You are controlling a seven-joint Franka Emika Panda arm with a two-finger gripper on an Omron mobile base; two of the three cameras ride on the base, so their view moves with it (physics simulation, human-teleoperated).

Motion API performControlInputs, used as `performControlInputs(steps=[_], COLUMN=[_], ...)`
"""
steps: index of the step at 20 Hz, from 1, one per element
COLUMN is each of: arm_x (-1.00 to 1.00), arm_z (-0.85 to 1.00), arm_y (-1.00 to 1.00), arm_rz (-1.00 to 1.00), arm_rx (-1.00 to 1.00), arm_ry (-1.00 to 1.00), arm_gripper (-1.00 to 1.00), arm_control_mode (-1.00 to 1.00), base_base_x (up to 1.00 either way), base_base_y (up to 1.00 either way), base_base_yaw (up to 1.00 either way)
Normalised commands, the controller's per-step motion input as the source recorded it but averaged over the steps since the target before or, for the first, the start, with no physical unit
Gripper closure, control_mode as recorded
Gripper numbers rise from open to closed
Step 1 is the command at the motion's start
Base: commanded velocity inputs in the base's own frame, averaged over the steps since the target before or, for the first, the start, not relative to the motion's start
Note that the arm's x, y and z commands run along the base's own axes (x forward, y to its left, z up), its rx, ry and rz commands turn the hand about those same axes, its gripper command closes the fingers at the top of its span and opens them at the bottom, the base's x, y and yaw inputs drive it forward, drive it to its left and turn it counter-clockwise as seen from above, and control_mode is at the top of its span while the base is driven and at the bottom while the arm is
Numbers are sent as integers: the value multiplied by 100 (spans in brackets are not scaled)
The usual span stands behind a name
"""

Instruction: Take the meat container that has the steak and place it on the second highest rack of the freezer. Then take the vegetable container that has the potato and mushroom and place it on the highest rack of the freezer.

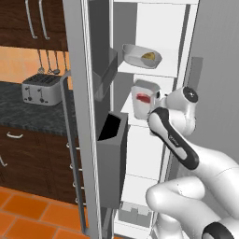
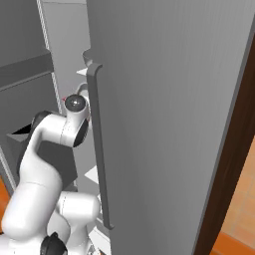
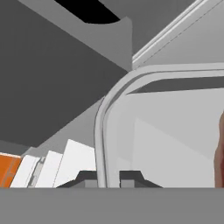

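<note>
We pinch tub [image 1: 144, 99] rim between near-closed gripper [image 3: 108, 177], tilted before second rack [image 1: 140, 119]; steak [image 1: 144, 98] may slide out.

A large grey freezer door [image 2: 169, 114] with a long vertical handle [image 2: 99, 149] takes up most of the right, while the white arm [image 2: 45, 164] rises from the lower left and reaches into the freezer [image 2: 64, 50] behind that door's edge.
</note>
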Motion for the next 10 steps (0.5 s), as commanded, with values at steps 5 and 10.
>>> performControlInputs(steps=[5, 10], arm_x=[36, 33], arm_z=[-24, -19], arm_y=[2, -1], arm_rz=[-12, -9], arm_rx=[-2, 0], arm_ry=[-1, 0], arm_gripper=[100, 100], arm_control_mode=[-100, -100], base_base_x=[0, 0], base_base_y=[0, 0], base_base_yaw=[0, 0])
